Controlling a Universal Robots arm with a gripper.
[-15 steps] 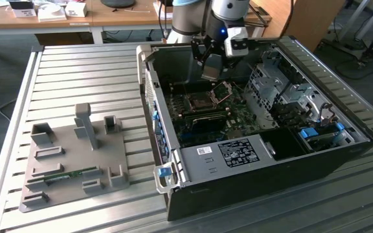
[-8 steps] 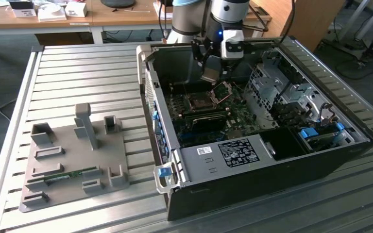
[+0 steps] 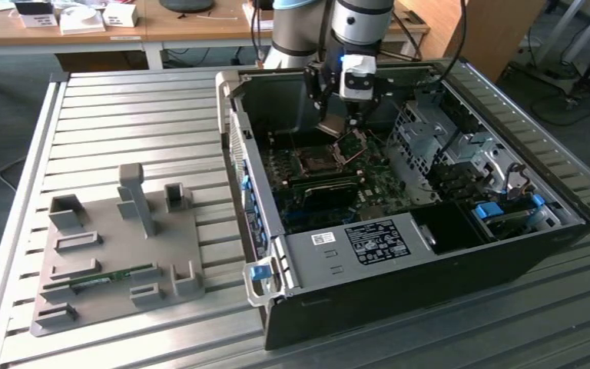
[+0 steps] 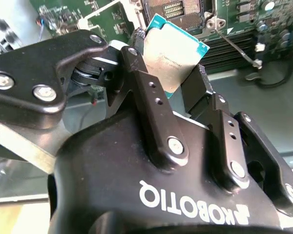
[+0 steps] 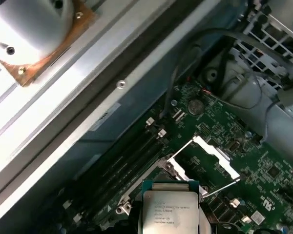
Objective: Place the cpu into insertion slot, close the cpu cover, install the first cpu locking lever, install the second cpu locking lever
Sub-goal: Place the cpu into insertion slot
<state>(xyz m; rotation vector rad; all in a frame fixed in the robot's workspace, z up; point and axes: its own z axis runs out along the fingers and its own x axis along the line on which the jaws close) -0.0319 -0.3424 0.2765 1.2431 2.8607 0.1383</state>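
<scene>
- Pinching the cpu (image 4: 176, 48) by two opposite edges, the gripper (image 4: 166, 63) had its black fingers (image 4: 146, 92) pressed against the chip. The grey metal top faced the camera in the second wrist view.
- The cpu (image 5: 171, 212) sat tilted in the grasp, clear of the board below it and not yet seated.
- The insertion slot (image 4: 173, 9) lay just past the chip in the second wrist view, with its contact field exposed.
- The cpu cover (image 5: 205, 156) stood swung up on its hinge beside the socket, its square window open to the green board behind it.
- A thin locking lever (image 4: 234, 46) stood unlatched, angled away from the socket corner.
- Long black memory slots (image 5: 122, 165) ran alongside the socket on the motherboard (image 5: 263, 170).
- In the exterior view the gripper (image 3: 333, 123) hung inside the open computer case (image 3: 398, 292), just above the insertion slot (image 3: 316, 159).
- The case lay on its side on a slatted metal table (image 3: 120, 123).
- A grey fixture plate (image 3: 101, 219) rested on the table, well apart from the case toward the exterior view's left.
- A wooden desk (image 3: 172, 27) stood beyond the table.
</scene>
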